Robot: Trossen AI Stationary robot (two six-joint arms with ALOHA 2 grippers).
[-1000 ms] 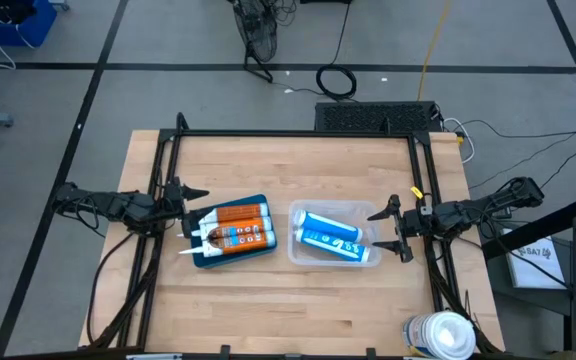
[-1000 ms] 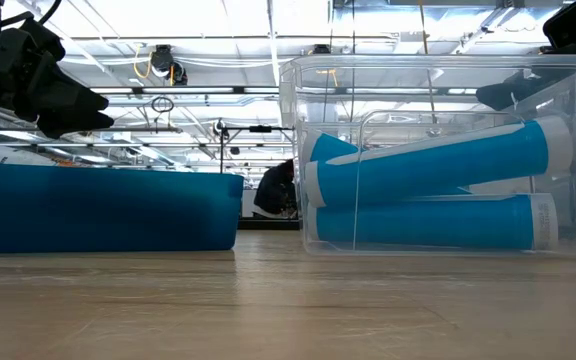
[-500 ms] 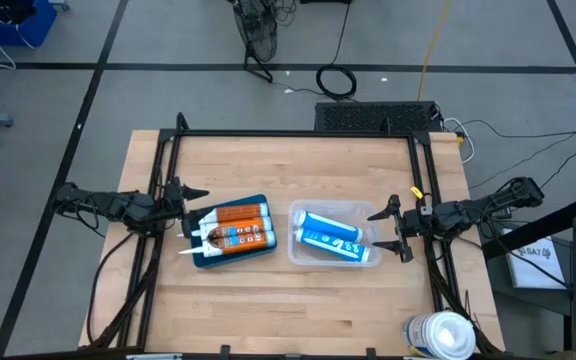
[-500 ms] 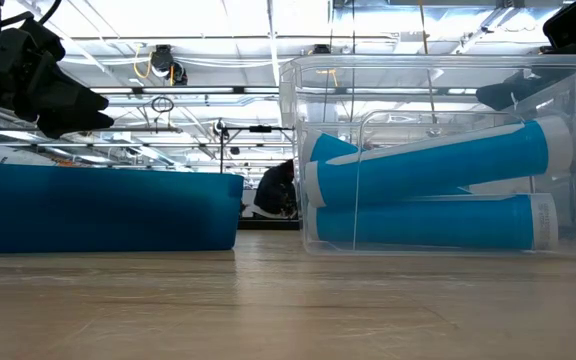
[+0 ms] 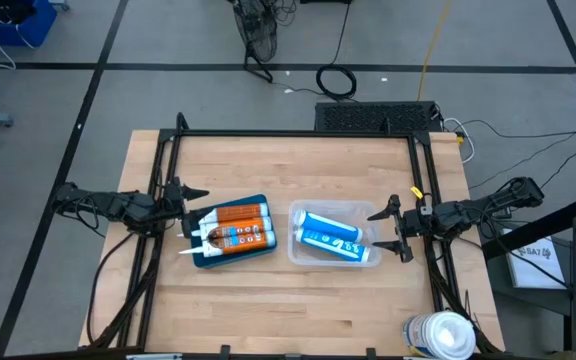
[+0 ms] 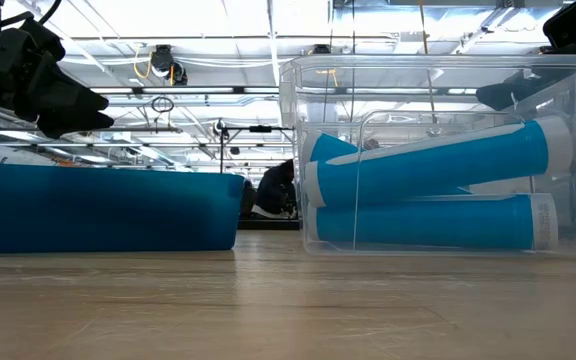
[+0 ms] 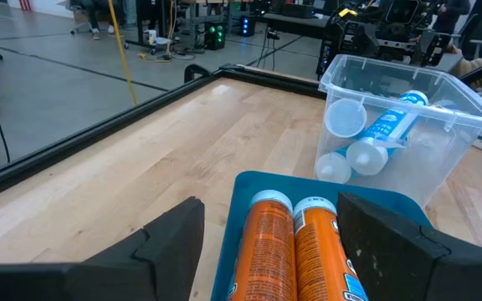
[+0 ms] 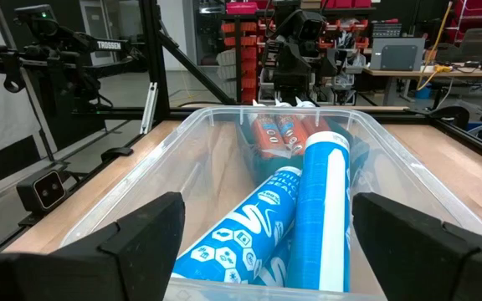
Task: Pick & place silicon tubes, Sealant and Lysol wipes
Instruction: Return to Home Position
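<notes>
Three orange sealant tubes (image 5: 236, 227) lie side by side in a blue tray (image 5: 256, 251) left of centre. Blue-and-white silicone tubes (image 5: 330, 237) lie in a clear plastic bin (image 5: 298, 215) right of centre. The Lysol wipes canister (image 5: 442, 335) with its white domed lid stands at the table's near right corner. My left gripper (image 5: 196, 207) is open and empty at the tray's left end, above the tube nozzles. My right gripper (image 5: 393, 230) is open and empty at the bin's right end.
A black metal frame (image 5: 288, 134) runs along the table's far, left and right sides. Bare wood lies near and far of the tray and bin. A stack of papers (image 5: 533, 262) sits off the table to the right.
</notes>
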